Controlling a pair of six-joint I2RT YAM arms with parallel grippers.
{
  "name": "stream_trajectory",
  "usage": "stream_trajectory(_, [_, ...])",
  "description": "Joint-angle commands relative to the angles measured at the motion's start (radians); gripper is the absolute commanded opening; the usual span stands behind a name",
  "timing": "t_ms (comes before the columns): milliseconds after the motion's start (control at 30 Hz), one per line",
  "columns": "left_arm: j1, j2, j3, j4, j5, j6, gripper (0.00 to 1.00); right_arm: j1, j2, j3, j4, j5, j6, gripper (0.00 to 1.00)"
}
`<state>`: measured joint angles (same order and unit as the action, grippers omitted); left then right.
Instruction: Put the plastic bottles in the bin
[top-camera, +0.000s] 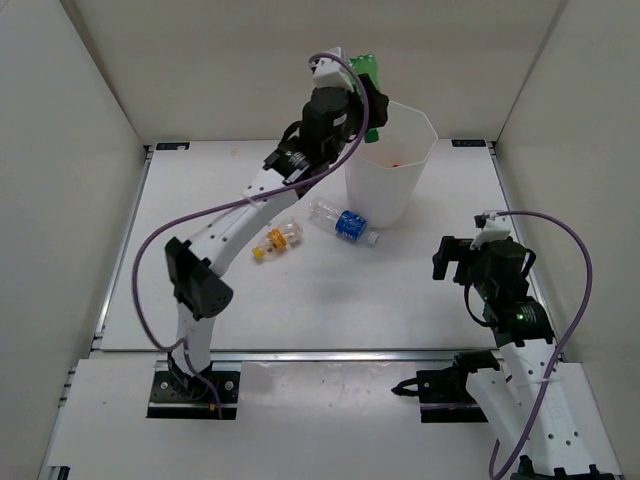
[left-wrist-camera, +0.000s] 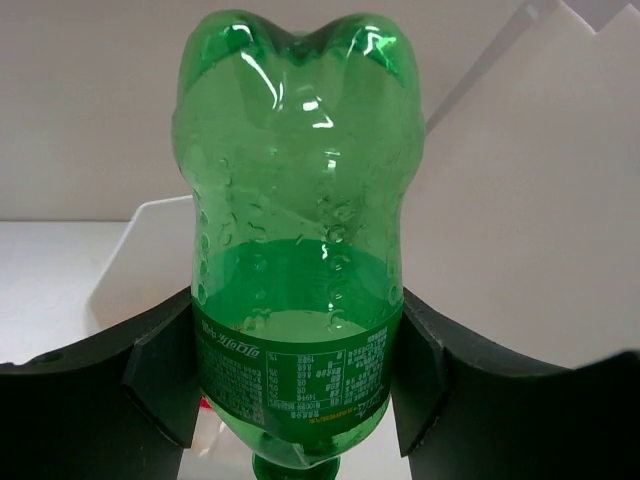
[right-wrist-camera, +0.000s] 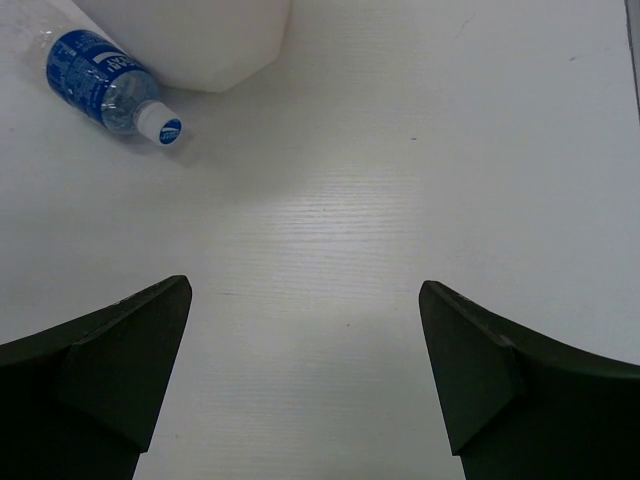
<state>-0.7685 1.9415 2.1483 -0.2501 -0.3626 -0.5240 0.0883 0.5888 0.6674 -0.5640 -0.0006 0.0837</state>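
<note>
**Left gripper** (left-wrist-camera: 297, 372): closed on the green bottle (left-wrist-camera: 297, 200). The dark fingers (left-wrist-camera: 165, 375) press on the labelled band from both sides. In the wrist view the lobed base points up and the neck points down.

**Position:** in the overhead view the left gripper (top-camera: 368, 100) holds the green bottle (top-camera: 366, 68) at the 11 o'clock edge of the bin (top-camera: 385, 195). The bottle is above the rim and not yet inside.

**Right gripper** (right-wrist-camera: 305, 370): jaws wide apart and holding nothing, with bare table (right-wrist-camera: 400, 200) beneath. In the overhead view it (top-camera: 455, 258) sits at about 4 o'clock from the bin, well apart from it.

**Left on the table:**
- The blue-label bottle (top-camera: 348, 223) lies on its side at the bin's 7 o'clock, close against its foot. In the right wrist view its white cap points away from the bin (right-wrist-camera: 200, 40), and the blue-label bottle (right-wrist-camera: 95, 65) is untouched.
- The yellow-orange label bottle (top-camera: 280, 238) lies at 9 o'clock from the blue one, near it.

**Progress, as a judgement:**
- One bottle is at the point of release.
- Two bottles are left to collect.
- A small reddish spot shows inside the bin, but its contents cannot be counted.
- No other bottles show on the table, so the task appears to be past halfway.
</note>
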Motion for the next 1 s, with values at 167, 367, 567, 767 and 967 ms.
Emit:
stream_trajectory(167, [0.009,0.165,0.167,0.086,0.019,-0.007,0.77,0.041,-0.004,-0.014,0.061,-0.035,0.051,0.94])
stream_trajectory(367, [-0.006,0.194,0.185,0.131,0.008,0.045,0.95,0.111,-0.009,-0.063,0.092,-0.018,0.071,0.94])
stream_trajectory(567, [-0.006,0.159,0.142,0.100,0.050,0.030,0.99,0.171,0.014,-0.052,0.093,-0.024,0.001,0.94])
stream_trajectory(767, [0.017,-0.067,-0.110,-0.101,0.129,0.047,0.99,0.270,0.120,-0.025,0.121,-0.039,-0.071,0.94])
stream_trajectory(967, [0.058,-0.493,-0.804,-0.187,0.170,0.097,0.99,0.442,0.302,-0.006,0.274,-0.065,-0.200,0.94])
